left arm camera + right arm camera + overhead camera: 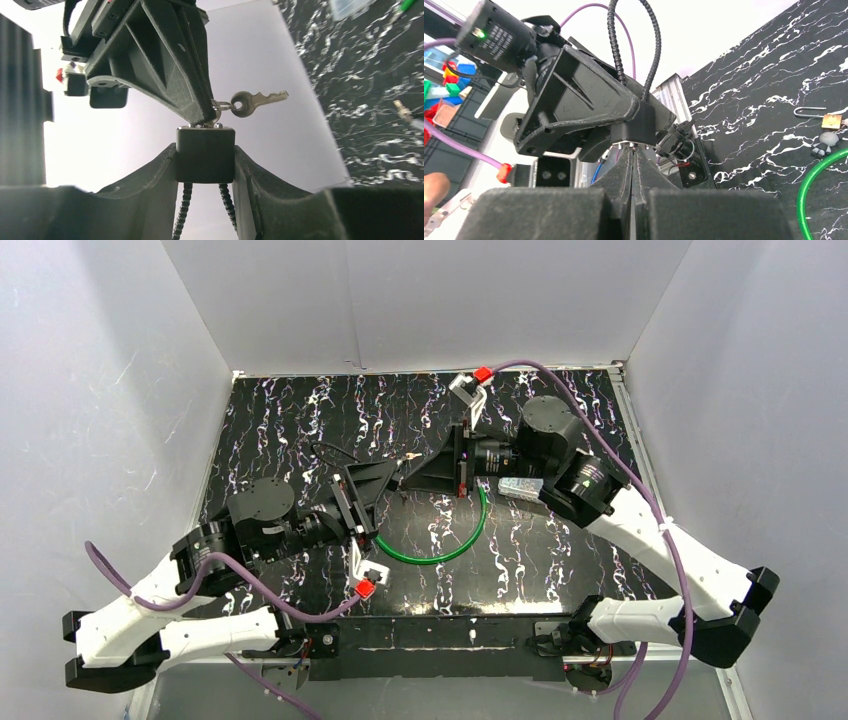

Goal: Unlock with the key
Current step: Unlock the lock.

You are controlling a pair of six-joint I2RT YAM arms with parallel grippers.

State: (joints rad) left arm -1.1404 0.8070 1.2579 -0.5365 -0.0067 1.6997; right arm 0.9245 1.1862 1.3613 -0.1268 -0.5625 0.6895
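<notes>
A black padlock (205,155) with a black cable shackle (183,210) sits clamped between the fingers of my left gripper (205,152), its keyhole face pointing away from the wrist. My right gripper (633,150) comes in from the opposite side, its jaws pressed together on the key (216,122) right at the padlock's (634,127) face. Only a sliver of that key shows. A second silver key (257,99) hangs free on the same ring (222,105). In the top view both grippers, left (385,485) and right (415,477), meet tip to tip above the table's middle.
A green cable loop (440,545) lies on the black marbled table below the grippers. A clear plastic box (520,487) rests under the right arm. A small brass padlock (831,120) with an open shackle lies on the table beside a small grey piece (824,142). White walls enclose the table.
</notes>
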